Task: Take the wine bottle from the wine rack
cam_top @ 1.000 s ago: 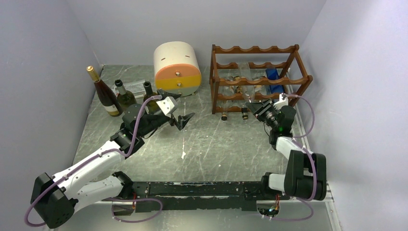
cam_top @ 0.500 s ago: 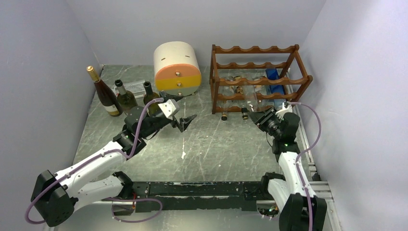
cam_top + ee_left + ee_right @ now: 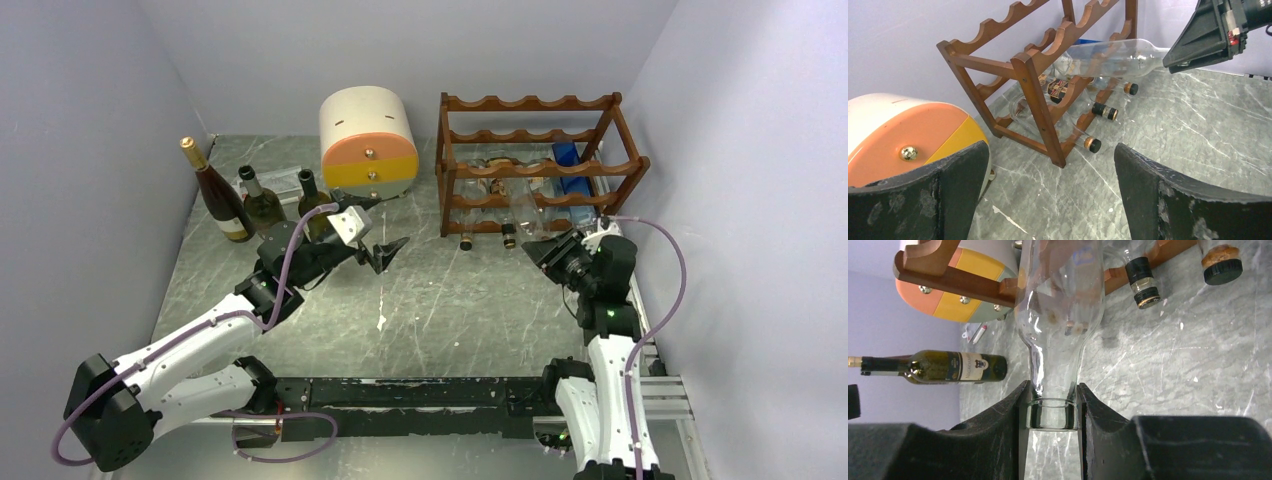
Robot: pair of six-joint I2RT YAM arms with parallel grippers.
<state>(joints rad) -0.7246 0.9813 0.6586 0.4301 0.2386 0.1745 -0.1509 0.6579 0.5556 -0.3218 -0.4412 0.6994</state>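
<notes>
The top camera looks down from high up at the whole counter [image 3: 450,300], while both wrist cameras sit low and close, and all three see the wine rack [image 3: 528,103].

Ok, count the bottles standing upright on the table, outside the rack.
3, in a row at far left: the gold-capped bottle leftmost, the green bottle beside it, the dark bottle partly behind the left arm. No more seem hidden.

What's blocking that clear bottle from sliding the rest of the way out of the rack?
Nothing visible. The right end effector grips the neck of the clear bottle, its body partly inside the wine rack; the other bottles lie below it.
</notes>
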